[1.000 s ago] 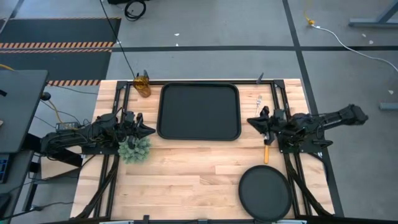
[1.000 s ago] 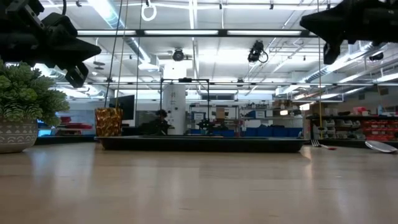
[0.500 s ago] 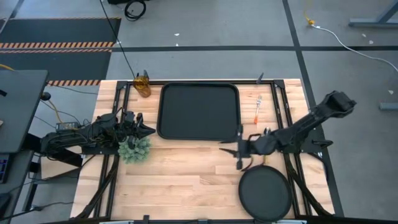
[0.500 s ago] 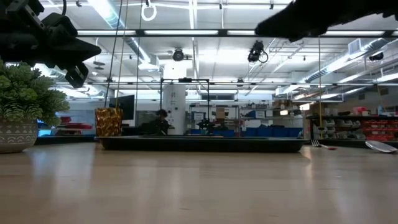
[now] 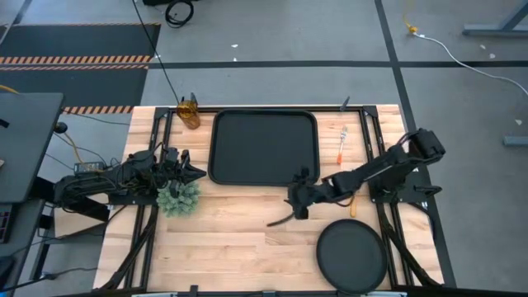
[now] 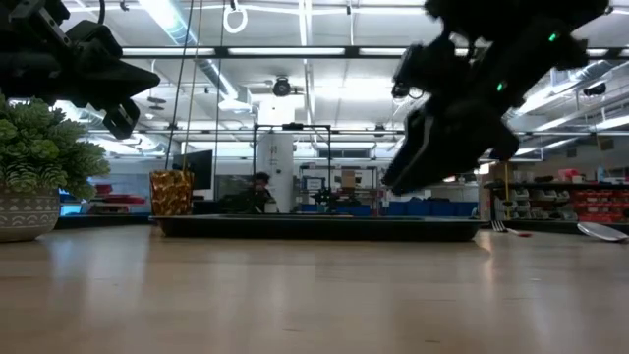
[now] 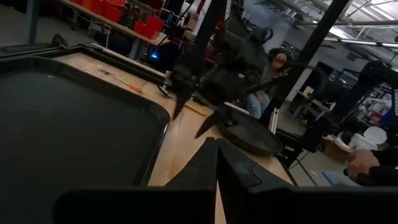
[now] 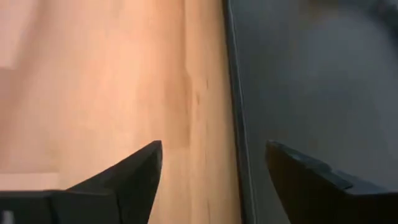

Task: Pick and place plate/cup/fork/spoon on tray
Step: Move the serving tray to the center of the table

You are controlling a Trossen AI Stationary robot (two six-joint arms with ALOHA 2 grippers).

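The black tray point(image 5: 264, 148) lies at the table's far middle. The round plate point(image 5: 352, 256) sits at the near right. At the far left corner stands the amber cup point(image 5: 189, 111). The fork point(image 5: 342, 142) lies right of the tray, and the spoon point(image 6: 601, 231) shows at the right in the low view. My right gripper point(image 5: 285, 200) hangs open above the tray's near right corner point(image 8: 239, 124), holding nothing. My left gripper point(image 5: 196, 173) is shut and empty beside the tray's left edge.
A small green potted plant point(image 5: 177, 198) stands just near of my left gripper. A short orange thing point(image 5: 352, 205) lies between the fork and the plate. Bare wood stretches across the near middle of the table point(image 5: 239, 239).
My right gripper has swung from beside the fork toward the table's left and near edge, ending over the tray's near right corner. It has opened wide on the way. Nothing on the table has moved.
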